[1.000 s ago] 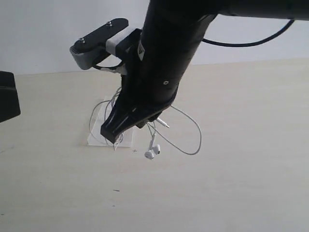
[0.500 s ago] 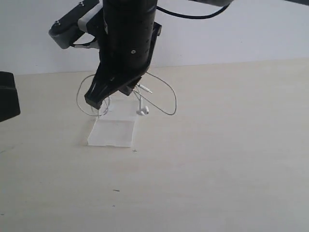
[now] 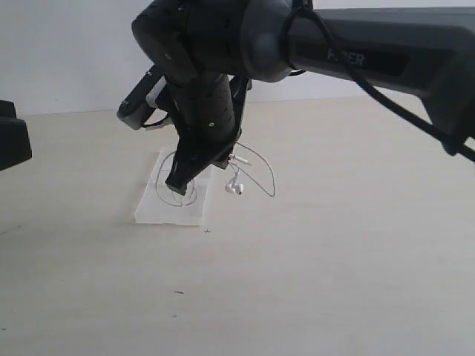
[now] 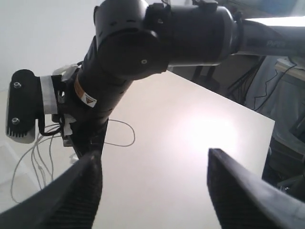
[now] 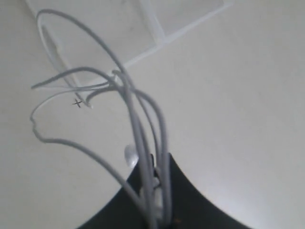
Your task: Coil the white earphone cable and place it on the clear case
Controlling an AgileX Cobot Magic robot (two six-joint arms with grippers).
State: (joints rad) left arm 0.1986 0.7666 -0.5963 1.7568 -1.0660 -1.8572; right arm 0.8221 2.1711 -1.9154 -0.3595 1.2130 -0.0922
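Right arm pose: it reaches in from the right of the exterior view and across the middle, with the forearm near level and the wrist bent steeply down.
Right gripper (image 3: pixel 177 183): the tip points down over the table just right of the clear case (image 3: pixel 172 210). The jaws are pinched tight on a bundle of strands of the white earphone cable (image 3: pixel 261 172).
Cable relative to gripper: the strands fan out of the jaws in several loops. Some loops hang over the case's panel left of the tip. One wide loop bulges out to the right, past the case edge and over the table (image 3: pixel 334 259).
Earbuds (image 3: pixel 234 188): they dangle just beside the case's right edge; whether they touch the table cannot be told.
Clear case: it lies flat on the table, just left of the spot beneath the right gripper.
Left gripper (image 4: pixel 153 153): the fingers are spread wide with nothing between them. It is raised, faces the right arm, and is well apart from the case.
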